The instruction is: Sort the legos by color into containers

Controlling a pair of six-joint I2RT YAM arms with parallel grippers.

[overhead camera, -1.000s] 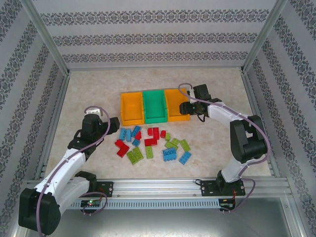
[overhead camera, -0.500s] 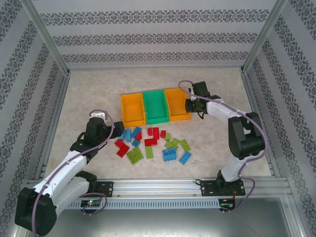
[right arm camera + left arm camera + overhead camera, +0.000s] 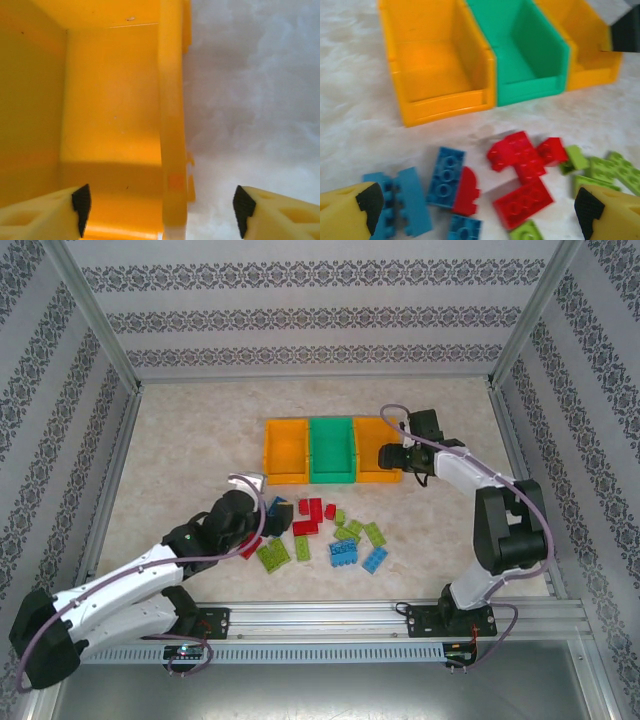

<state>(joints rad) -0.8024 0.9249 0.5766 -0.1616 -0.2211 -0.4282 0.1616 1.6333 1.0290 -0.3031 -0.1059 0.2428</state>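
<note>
Yellow, black-tipped left fingers (image 3: 347,212) hang spread as wide as they go over the left end of the legos (image 3: 343,553), holding nothing. Below the gap, in the left wrist view, lie blue bricks (image 3: 447,175), one with a small red piece touching it. Just right of those sits a cluster of red bricks (image 3: 520,160), and further right the lime green bricks (image 3: 615,172). All lie loose on the table (image 3: 180,440), on the near side of three bins.

The bins stand in a touching row: left orange bin (image 3: 445,107), green bin (image 3: 530,92), right orange bin (image 3: 368,450). What shows of their insides looks empty, so I judge the sorting to be at its very start. At the far right, the right fingers (image 3: 37,212) are parted and straddle the outer wall of the right orange bin without pinching it. They carry no brick.

The step in hand looks like the left arm's pick, most likely of a red brick. That calls for lowering onto one brick alone, with the fingers set across it so a touching piece is not caught, then closing. The right arm would do well to lift clear of the bin wall.
</note>
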